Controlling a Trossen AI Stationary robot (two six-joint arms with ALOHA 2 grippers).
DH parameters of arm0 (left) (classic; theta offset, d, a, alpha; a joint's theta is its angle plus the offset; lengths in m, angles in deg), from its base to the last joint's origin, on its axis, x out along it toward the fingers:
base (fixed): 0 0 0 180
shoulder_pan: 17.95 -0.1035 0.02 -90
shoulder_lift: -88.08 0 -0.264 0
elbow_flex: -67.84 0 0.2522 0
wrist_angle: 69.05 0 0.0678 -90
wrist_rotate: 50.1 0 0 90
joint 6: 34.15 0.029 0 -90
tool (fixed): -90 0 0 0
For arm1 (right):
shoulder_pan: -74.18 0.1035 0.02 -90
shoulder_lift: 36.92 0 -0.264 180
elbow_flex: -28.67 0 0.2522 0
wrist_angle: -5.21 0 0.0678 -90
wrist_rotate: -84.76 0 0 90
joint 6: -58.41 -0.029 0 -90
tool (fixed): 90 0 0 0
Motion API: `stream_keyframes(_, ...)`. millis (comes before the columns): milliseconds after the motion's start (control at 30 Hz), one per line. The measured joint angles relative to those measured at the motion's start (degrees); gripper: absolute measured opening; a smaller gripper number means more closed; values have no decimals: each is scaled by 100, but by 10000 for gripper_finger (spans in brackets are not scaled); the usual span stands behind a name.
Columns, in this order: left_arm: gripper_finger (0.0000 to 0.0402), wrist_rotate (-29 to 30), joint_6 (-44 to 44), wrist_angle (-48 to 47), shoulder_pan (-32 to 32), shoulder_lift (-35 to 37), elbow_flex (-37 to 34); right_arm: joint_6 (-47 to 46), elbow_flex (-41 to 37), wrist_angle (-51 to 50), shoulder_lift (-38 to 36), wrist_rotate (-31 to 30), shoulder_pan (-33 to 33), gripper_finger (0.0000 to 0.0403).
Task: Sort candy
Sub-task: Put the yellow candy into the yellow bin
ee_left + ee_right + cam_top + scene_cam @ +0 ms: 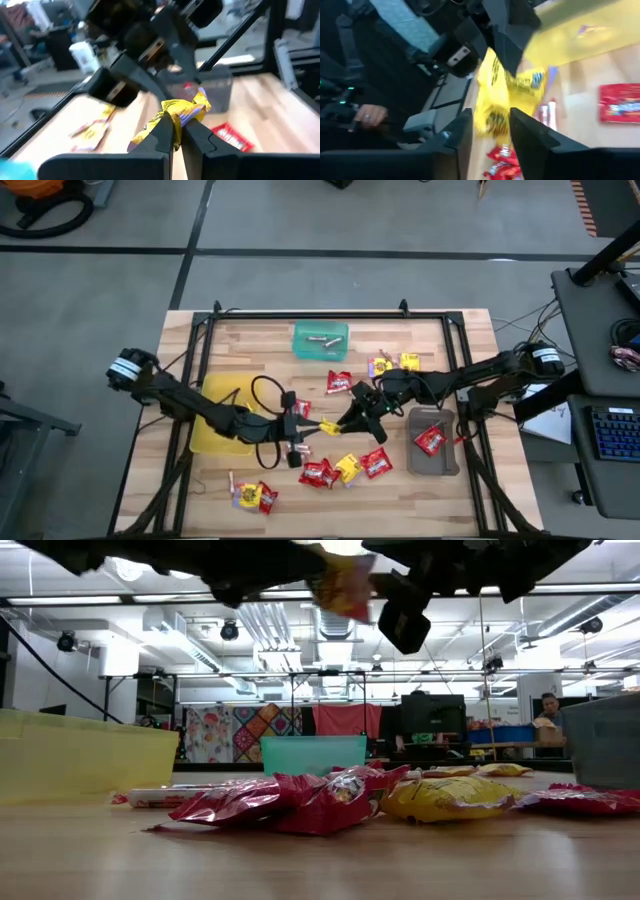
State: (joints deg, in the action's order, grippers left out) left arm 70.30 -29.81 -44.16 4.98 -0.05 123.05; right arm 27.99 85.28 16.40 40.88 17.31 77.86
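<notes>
A yellow candy packet with purple marks [330, 426] hangs in the air over the table's middle, between my two grippers. My left gripper [177, 134] reaches in from the left and is shut on it. My right gripper [490, 132] faces it from the right with its fingers apart and the packet's other end [492, 120] between them. Red packets [318, 472] and yellow packets [347, 468] lie flat on the wood near the front edge. More lie by the far right [409, 361] and front left [250, 496]. My left gripper pinches one end of the yellow packet [176, 114] between its two fingers. The fingers come nearly level from the table's left. The crumpled packet sticks out beyond the fingertips, lifted clear of the table. My right gripper has the packet's other end between its parted fingers [462, 135]; I cannot tell whether they touch it.
A yellow tray [222, 442] stands under my left arm. A green tray [321, 352] with silvery rolls is at the far middle. A grey tray [445, 460] holding a red packet sits at the right. A black frame runs around the tabletop [310, 313].
</notes>
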Motion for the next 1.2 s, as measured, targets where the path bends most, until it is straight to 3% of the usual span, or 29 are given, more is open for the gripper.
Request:
stream_keyframes(133, 1, 504, -547, -1617, 191, 889, 75, 45, 0, -538, -295, -565, 2, 159)
stream_keyframes(233, 0, 796, -1750, -4169, 305, 1672, 556, 75, 0, -831, -475, -875, 2, 172)
stream_keyframes(300, 0, 809, -3160, -6196, 304, 1992, 1086, 136, 0, -979, -534, -974, 2, 175)
stream_keyframes(400, 0, 507, -5360, -9261, 301, 2138, 1859, 227, 0, -976, -535, -1067, 2, 175)
stream_keyframes(467, 0, 105, -6240, -10795, 309, 2123, 2167, 314, 0, -972, -521, -1071, 2, 176)
stream_keyframes(533, 0, -576, -6696, -11760, 314, 2108, 2228, 392, -2, -976, -493, -1072, 2, 176)
stream_keyframes(667, 0, -2031, -6777, -11948, 308, 2133, 1877, 409, -7, -1001, -459, -1074, 4, 176)
stream_keyframes(933, 0, -3857, -6010, -10420, 312, 2113, 649, 448, -7, -1150, -454, -1072, 4, 176)
stream_keyframes(1200, 3, -4115, -6083, -9926, 283, 2097, -262, 448, -7, -1148, -454, -1071, 4, 176)
